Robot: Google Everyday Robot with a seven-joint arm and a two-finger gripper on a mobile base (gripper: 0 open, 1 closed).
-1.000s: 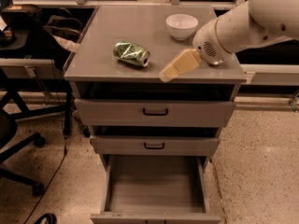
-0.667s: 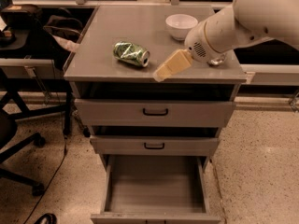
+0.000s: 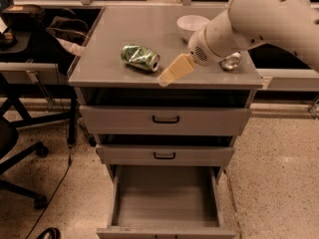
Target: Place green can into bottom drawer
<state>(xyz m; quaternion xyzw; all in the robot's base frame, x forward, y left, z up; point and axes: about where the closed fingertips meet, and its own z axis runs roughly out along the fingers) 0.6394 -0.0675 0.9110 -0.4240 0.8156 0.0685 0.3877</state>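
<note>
Nearest, lowest of three grey drawers: the bottom drawer (image 3: 164, 197), standing wide open, plain grey inside; above it, the middle drawer (image 3: 199, 156) and the top drawer (image 3: 114, 119), shallower, each with one black handle, two handles in all; further back, on the cabinet top (image 3: 124, 29), two cans and one bowl; close to the front edge, the one gripper (image 3: 163, 79), tan, tilted down to the left at the end of a white arm (image 3: 259, 14); cannot tell whether open or closed; just beside it to the left, seemingly apart, the green can (image 3: 140, 57): on its side, left of centre on the top, dented, green-and-white patterned, silver end facing right; partly behind the arm, a silver can (image 3: 231, 61); farthest, a white bowl (image 3: 192, 25).
</note>
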